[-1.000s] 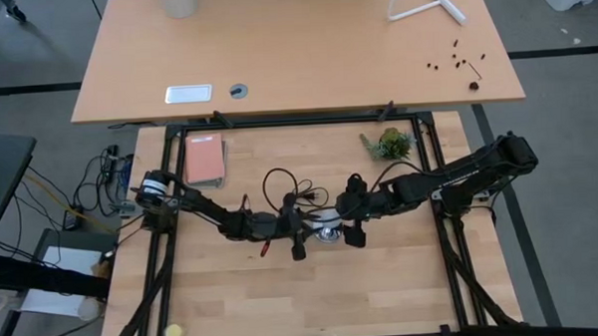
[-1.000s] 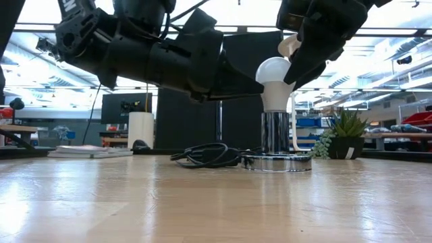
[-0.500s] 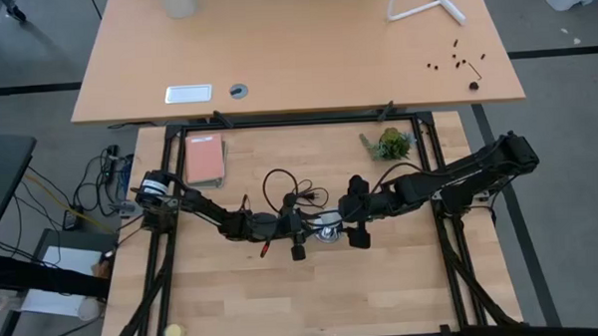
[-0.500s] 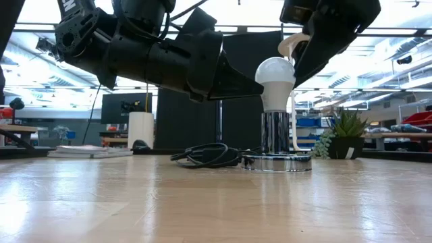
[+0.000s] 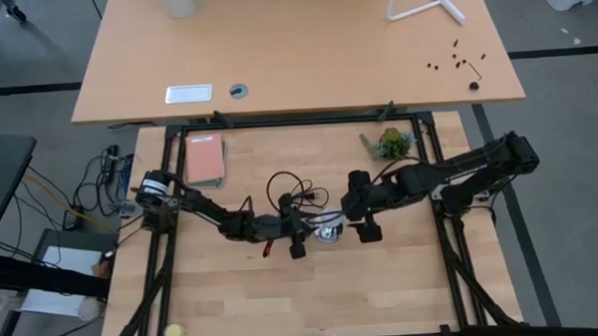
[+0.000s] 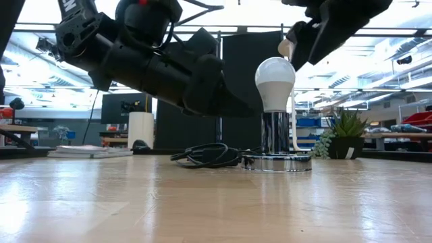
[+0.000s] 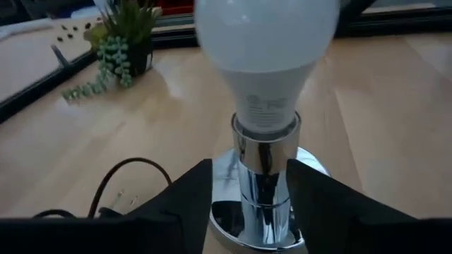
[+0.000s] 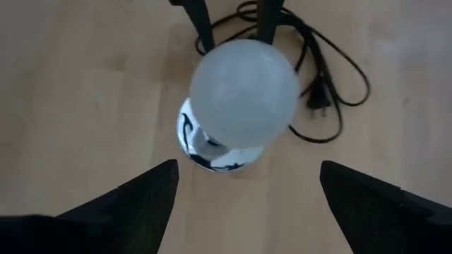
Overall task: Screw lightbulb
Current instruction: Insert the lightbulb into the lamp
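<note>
1. Left gripper (image 7: 247,194) is just short of the chrome socket stem (image 7: 263,183), fingers spread, not touching; right gripper (image 8: 244,194) hangs released above.
2. Two wooden tables (image 5: 383,285); an office room lies behind.
3. One lightbulb (image 6: 275,82) stands upright in the socket; one potted plant (image 5: 389,143).

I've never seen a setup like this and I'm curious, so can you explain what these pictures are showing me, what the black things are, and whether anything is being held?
It is a robot with two dark arms at a wooden table. One picture looks down from above, one looks level across the table top, and two come from cameras on the arms' wrists. In the middle stands a white lightbulb, upright in a shiny socket stand with a black cord beside it. The left gripper has its fingers just short of the stand's stem, with a gap showing, so no grip is visible. The right gripper is open above the bulb, touching nothing. A small plant and a pinkish book lie farther back.
</note>
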{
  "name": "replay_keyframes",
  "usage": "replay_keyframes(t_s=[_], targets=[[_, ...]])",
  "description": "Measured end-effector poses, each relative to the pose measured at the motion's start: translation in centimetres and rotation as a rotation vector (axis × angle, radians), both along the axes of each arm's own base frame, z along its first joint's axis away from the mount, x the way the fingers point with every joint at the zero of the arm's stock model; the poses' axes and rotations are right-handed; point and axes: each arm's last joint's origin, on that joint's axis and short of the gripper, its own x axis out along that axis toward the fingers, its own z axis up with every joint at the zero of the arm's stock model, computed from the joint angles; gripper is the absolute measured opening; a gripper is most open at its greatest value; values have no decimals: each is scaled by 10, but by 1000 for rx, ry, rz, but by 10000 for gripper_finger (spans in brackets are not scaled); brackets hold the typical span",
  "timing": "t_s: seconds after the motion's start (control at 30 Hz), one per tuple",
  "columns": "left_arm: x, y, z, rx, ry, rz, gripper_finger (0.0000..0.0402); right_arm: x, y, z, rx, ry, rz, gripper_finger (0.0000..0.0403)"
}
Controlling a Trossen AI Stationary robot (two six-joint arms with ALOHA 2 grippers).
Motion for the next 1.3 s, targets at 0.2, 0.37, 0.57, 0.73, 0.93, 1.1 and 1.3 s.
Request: replay_keyframes(t_s=[0.2, 0.37, 0.57, 0.73, 0.93, 1.1, 1.3], targets=[[1, 0, -3, -32, 3, -35, 239, 2, -11, 13, -13, 11, 27, 359], [4, 4, -27, -18, 39, -26, 252, 2, -12, 15, -12, 3, 26, 359], [8, 10, -39, -13, 2, -28, 217, 2, -13, 15, -12, 5, 26, 357], [10, 13, -37, -36, -30, -62, 169, 3, -12, 16, -17, -4, 36, 355], [19, 12, -31, -53, -51, -83, 126, 6, -12, 17, -20, -34, 47, 352], [25, 11, -25, -55, -64, -85, 111, 6, -12, 17, -20, -39, 47, 352], [37, 9, -32, -55, -50, -85, 105, 6, -12, 17, -20, -35, 47, 352]])
